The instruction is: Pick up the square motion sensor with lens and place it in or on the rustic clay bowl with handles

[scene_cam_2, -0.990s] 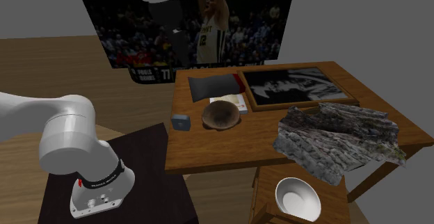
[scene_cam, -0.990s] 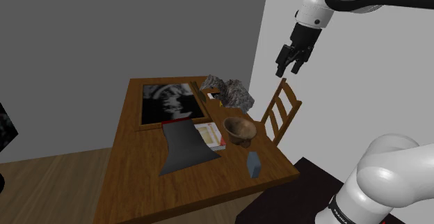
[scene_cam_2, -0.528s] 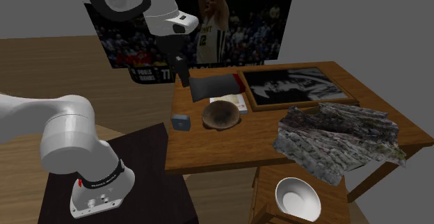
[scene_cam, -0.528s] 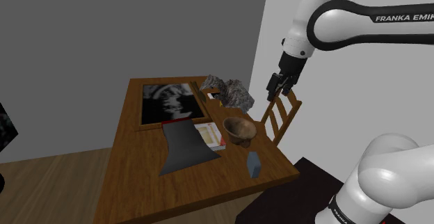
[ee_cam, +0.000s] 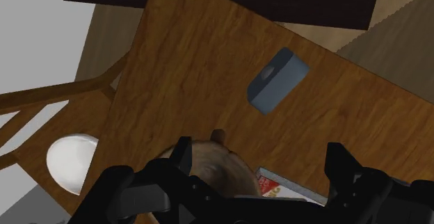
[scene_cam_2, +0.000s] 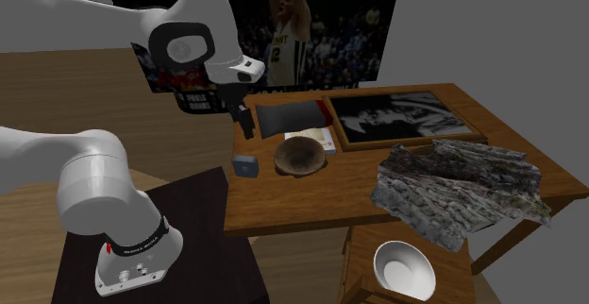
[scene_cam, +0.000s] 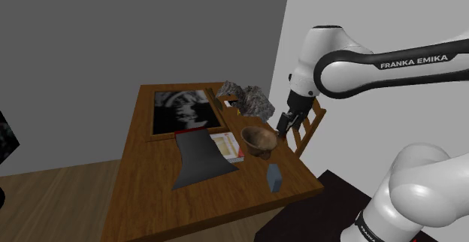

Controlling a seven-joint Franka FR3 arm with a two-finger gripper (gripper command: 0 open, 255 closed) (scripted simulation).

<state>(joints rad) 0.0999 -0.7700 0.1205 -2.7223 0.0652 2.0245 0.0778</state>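
Note:
The motion sensor [scene_cam: 274,176] is a small blue-grey square box with a dark lens, standing upright on the wooden table [scene_cam: 150,203] near the edge by the stand. It also appears as the sensor [scene_cam_2: 246,166] and the sensor [ee_cam: 277,81]. The brown clay bowl [scene_cam: 258,139] stands a short way from it, also seen as the bowl [scene_cam_2: 300,156] and the bowl [ee_cam: 212,160]. My gripper [scene_cam: 283,128] hangs above the table beside the bowl, open and holding nothing. Its fingers [ee_cam: 182,153] stand wide apart, with the sensor ahead of them and the bowl partly hidden behind them.
A dark grey cloth [scene_cam: 199,158], a book [scene_cam: 228,146], a framed black-and-white picture [scene_cam: 180,111] and a grey rock-like lump [scene_cam: 248,98] lie on the table. A wooden chair [scene_cam: 304,120] with a white bowl [scene_cam_2: 404,267] stands at the table's side. A poster [scene_cam_2: 311,28] covers the wall.
The arm has swung down from high above the chair to just over the table beside the clay bowl. The fingers stayed open.

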